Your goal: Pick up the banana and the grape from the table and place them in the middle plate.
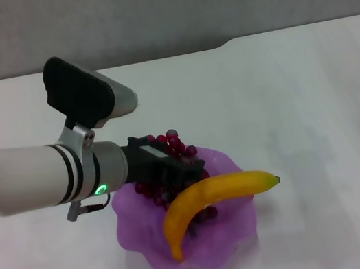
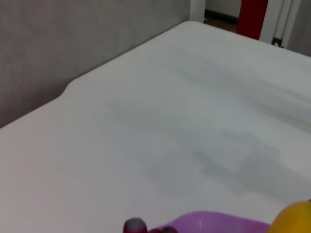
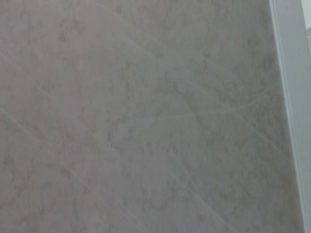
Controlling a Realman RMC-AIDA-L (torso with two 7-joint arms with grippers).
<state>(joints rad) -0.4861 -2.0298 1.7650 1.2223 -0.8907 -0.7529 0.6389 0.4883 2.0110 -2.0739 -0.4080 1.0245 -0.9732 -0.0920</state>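
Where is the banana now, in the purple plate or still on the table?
In. The banana lies across the middle plate, its green stem tip past the rim, partly over the grape, where the left claw is.

Bright even light; soft shadows; wrist views blurred.

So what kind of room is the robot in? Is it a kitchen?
Probably not a kitchen, more likely a lab or test room. There is only a plain white table against a bare grey wall, and a purple plate holding a banana and grapes.
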